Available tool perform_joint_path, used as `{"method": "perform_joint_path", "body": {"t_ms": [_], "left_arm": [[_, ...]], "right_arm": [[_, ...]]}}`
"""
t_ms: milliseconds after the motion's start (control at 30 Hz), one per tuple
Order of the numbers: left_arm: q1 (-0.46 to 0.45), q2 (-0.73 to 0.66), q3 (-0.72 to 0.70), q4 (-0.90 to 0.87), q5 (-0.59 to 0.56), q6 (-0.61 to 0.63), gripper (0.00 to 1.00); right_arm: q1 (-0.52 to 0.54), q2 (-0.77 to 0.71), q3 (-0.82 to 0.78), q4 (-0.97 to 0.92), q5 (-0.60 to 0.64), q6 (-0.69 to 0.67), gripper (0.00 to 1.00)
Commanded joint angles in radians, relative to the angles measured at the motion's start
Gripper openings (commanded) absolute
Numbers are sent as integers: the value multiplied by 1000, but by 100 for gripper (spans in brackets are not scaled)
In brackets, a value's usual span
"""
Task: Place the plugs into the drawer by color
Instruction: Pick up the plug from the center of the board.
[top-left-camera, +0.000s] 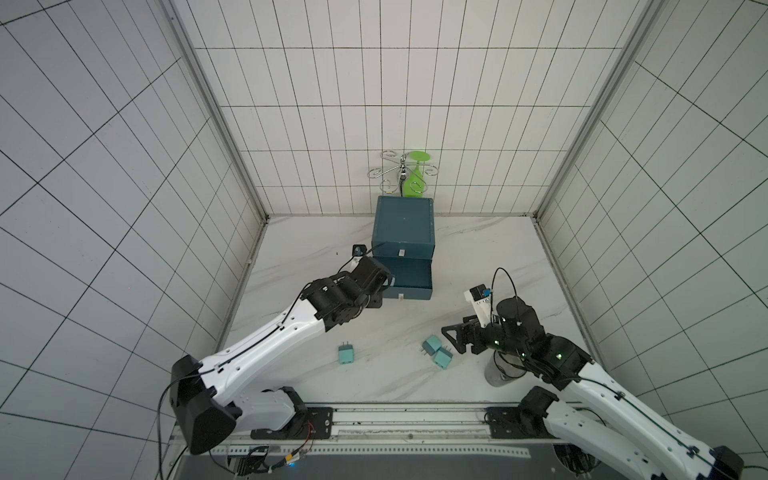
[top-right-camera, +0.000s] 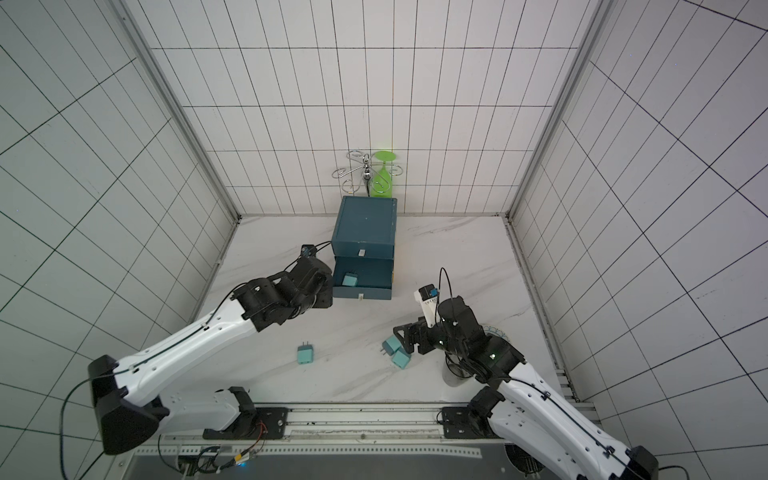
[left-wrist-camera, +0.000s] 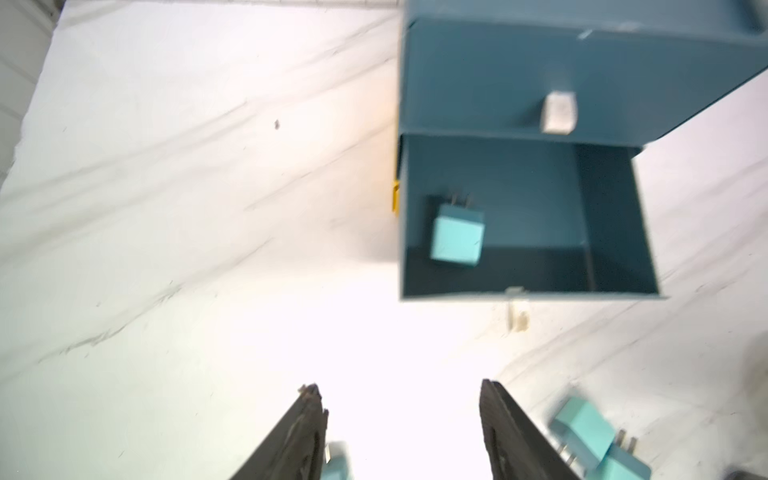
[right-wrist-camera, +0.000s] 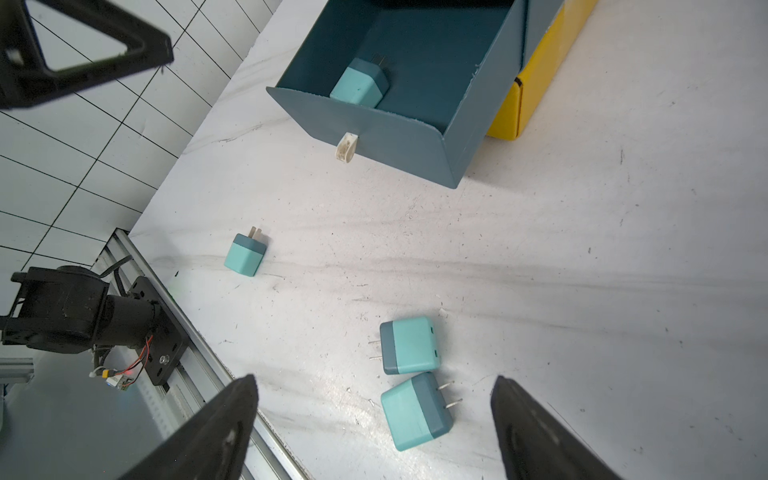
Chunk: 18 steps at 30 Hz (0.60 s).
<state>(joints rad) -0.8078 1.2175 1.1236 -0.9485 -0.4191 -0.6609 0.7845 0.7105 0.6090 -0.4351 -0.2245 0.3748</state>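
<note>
L gripper (left-wrist-camera: 399, 390) jaws spread, empty, near open middle drawer (left-wrist-camera: 615, 224) w/ one teal plug (left-wrist-camera: 457, 239) inside; R gripper (right-wrist-camera: 374, 380) jaws spread wide, empty, by teal plug pair (right-wrist-camera: 409, 345) on table (right-wrist-camera: 582, 291).

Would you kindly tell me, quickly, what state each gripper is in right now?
Left gripper: open, holding nothing.
Right gripper: open, holding nothing.

Four teal plugs (right-wrist-camera: 359, 85) (right-wrist-camera: 245, 254) (right-wrist-camera: 409, 345) (right-wrist-camera: 415, 411): one inside the open drawer (top-right-camera: 372, 272), one alone at near left, two touching at near right. One cabinet (top-left-camera: 403, 222) with three drawers: two teal, one yellow drawer (right-wrist-camera: 534, 83). At the far side, one green glass (top-left-camera: 413, 185) and one wire rack (top-left-camera: 401, 164). Two robot arms (top-left-camera: 266, 340) (top-left-camera: 631, 419) reach in.
</note>
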Motion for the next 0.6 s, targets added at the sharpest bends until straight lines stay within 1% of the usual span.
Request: {"method": "perform_joint_path", "body": {"t_ms": [0,67,100,167,200,233,267,333,367,433,567], "left_arm": [[2,-52,-187,-41,22,-89,62],[1,-74,-300,50,88,-91,63],[1,-65,-333,69,96,-92,65],[2,-26,-336,25,69,-127,65],[8,3,-320,-13,47,-140,66],[6,20,-322,-15,28,-145,68],[15,39,-335,11,43,-136,69],[34,87,-360,78,121,-107,70],[32,117,-369,101,141,-106,71],[10,167,-377,142,150,-112,71],[8,218,-393,174,164,-112,70]], "right_arm": [[-10,-9,-27,18,-12,6,92],[-11,-9,-28,23,-10,7,92],[-11,-8,-26,23,-10,7,92],[-10,-8,-27,23,-9,6,92],[-11,-4,-29,25,-8,6,92],[-11,-1,-29,24,-8,6,92],[-11,3,-29,25,-9,7,92],[-11,9,-29,27,-15,7,92],[-11,10,-29,26,-15,7,92],[-11,10,-31,26,-12,6,92],[-11,7,-31,27,-7,6,92]]}}
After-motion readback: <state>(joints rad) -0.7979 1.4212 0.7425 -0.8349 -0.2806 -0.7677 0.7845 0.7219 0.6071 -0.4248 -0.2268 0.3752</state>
